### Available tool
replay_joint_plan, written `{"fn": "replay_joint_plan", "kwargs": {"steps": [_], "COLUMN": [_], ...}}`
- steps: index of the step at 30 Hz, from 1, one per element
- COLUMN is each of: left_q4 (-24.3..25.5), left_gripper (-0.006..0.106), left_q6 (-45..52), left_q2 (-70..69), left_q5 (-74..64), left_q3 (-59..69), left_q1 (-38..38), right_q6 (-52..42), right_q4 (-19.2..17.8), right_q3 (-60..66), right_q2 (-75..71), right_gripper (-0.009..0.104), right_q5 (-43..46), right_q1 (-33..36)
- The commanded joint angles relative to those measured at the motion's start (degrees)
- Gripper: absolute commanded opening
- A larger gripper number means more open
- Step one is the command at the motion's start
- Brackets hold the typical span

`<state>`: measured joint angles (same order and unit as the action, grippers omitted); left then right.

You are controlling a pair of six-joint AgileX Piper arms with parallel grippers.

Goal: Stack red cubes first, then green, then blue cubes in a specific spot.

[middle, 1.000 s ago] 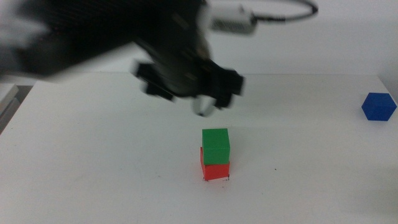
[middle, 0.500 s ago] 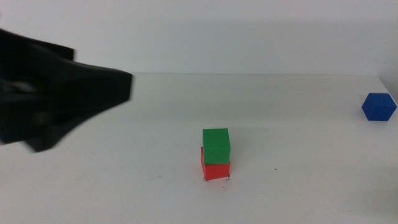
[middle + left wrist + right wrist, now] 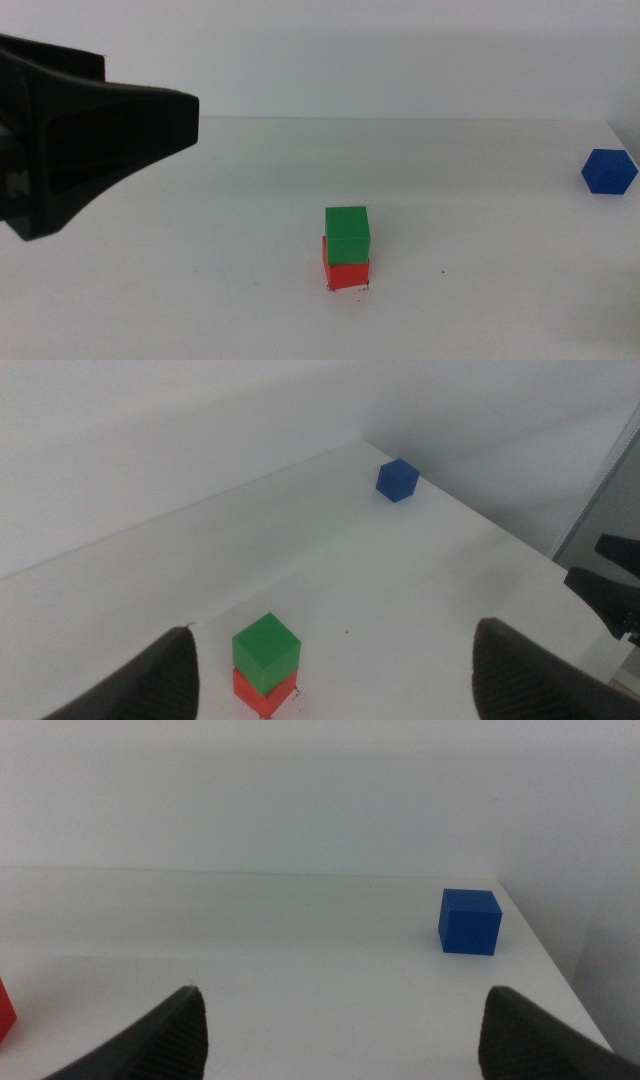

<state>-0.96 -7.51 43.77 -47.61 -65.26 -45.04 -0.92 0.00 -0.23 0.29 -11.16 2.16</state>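
The green cube [image 3: 347, 232] sits on the red cube [image 3: 346, 274] at the table's middle, slightly twisted on it. The stack stands on the black ticks [image 3: 367, 287]. The stack also shows in the left wrist view, green cube [image 3: 265, 649] over red cube [image 3: 262, 695]. The blue cube [image 3: 608, 171] lies alone at the far right edge; it also shows in the left wrist view [image 3: 397, 480] and the right wrist view [image 3: 470, 921]. My left gripper [image 3: 337, 635] is open and empty, raised back from the stack; its arm [image 3: 80, 140] fills the left side. My right gripper [image 3: 342, 995] is open and empty, facing the blue cube.
A lone black speck [image 3: 444, 272] lies right of the stack. The table's right edge runs just past the blue cube. A dark part of the other arm [image 3: 610, 585] shows beyond that edge in the left wrist view. A sliver of the red cube [image 3: 5, 1010] shows in the right wrist view.
The left arm has pulled away from above the stack to the left side of the view. The green cube stays on the red cube. The blue cube has not moved.
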Motion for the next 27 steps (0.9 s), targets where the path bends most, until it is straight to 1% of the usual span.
{"fn": "replay_joint_plan", "kwargs": {"steps": [1,9,10,12,14,16,19,21,24,25,27], "left_q4": [-0.6,0.1,0.1,0.1,0.2,1.6,3.4,4.5,7.2,8.1,8.5], "left_gripper": [0.094,0.094,0.094,0.094,0.094,0.094,0.094,0.094,0.094,0.094,0.094], "left_q6": [0.1,0.0,0.2,0.2,0.2,0.2,-0.2,-1.7,-8.2,-9.7,-10.1], "left_q2": [-0.1,-0.1,-0.1,-0.1,-0.1,-0.1,-0.1,-0.1,-0.1,-0.1,-0.1], "left_q5": [1.2,2.2,2.2,2.2,2.2,2.2,2.2,2.2,2.0,1.7,1.6], "left_q3": [0.0,0.0,0.0,0.0,0.0,0.0,0.0,0.0,0.0,0.0,0.0], "left_q1": [0.0,0.0,0.0,0.0,0.0,0.0,0.0,0.0,0.0,0.0,0.0], "right_q6": [-0.3,-0.3,-0.3,-0.3,1.7,5.5,8.7,10.4,11.4,11.4,11.6], "right_q4": [-0.5,-0.5,-1.8,-1.6,-0.9,-1.5,-2.9,-2.6,-2.0,-2.6,-2.2], "right_q3": [0.2,0.2,0.2,0.2,0.2,-1.6,-9.5,-16.3,-27.4,-30.3,-34.7], "right_q2": [-0.3,-0.3,-0.3,-0.3,-0.3,0.9,10.5,18.7,30.3,34.3,39.4], "right_gripper": [0.093,0.093,0.093,0.093,0.093,0.093,0.093,0.093,0.093,0.093,0.093], "right_q5": [0.6,0.6,3.6,6.4,6.1,4.5,0.5,-2.7,-9.3,-10.6,-10.4], "right_q1": [-0.5,-0.5,-0.5,-0.5,-0.5,-0.5,-0.5,-0.5,-0.5,-0.5,-0.5]}}
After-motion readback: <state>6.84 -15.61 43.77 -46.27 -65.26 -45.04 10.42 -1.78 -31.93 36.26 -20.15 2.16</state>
